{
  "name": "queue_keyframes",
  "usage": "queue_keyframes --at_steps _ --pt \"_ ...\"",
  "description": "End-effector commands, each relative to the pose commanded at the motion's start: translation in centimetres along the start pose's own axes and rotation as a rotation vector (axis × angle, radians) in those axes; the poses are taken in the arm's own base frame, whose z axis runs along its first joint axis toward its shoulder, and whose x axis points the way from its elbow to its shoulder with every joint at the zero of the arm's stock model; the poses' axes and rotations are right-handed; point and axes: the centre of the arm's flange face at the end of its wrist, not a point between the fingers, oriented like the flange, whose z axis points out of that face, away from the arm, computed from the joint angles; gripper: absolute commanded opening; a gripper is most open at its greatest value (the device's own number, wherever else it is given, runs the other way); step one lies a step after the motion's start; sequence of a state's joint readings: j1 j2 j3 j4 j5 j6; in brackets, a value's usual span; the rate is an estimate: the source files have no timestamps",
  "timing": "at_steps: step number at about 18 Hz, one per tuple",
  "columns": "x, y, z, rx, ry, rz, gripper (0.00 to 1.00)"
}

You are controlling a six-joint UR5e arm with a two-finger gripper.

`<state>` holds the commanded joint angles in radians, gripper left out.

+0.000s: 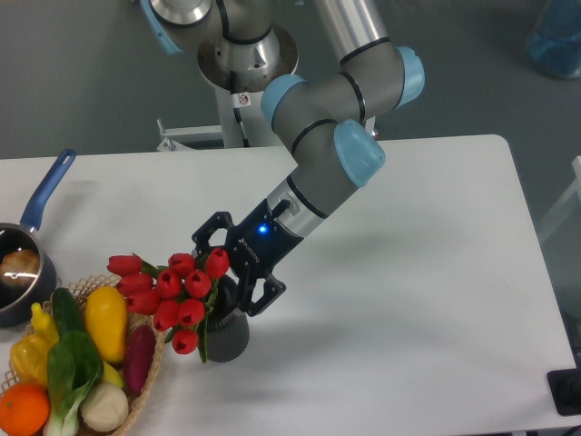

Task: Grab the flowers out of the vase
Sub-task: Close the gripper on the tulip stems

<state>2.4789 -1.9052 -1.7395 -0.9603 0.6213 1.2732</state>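
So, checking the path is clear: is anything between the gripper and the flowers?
Nothing: in the camera view the open gripper sits right at the flowers, above the vase.

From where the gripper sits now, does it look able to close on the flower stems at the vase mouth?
Probably yes. The gripper is open, right at the mouth of the vase, beside the flowers. Nothing stands between them, though the blooms hide the stems, so alignment is unclear.
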Motion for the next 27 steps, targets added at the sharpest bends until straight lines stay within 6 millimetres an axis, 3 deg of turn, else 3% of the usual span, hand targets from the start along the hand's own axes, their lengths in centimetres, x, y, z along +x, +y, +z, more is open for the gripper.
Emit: queue_keyframes --at_steps 3,10,15,22,27 --pt "-0.04 0.07 0.05 0.000 0.001 0.000 0.77" --pt "-0.01 0.03 0.00 -0.003 -0.001 0.002 0.61" --pt "-0.01 0.03 0.00 -0.003 -0.001 0.002 0.58" --pt "0.02 0.09 0.04 -0.003 0.000 -0.001 0.43" --pt "0.02 0.09 0.04 -0.003 0.000 0.000 0.43"
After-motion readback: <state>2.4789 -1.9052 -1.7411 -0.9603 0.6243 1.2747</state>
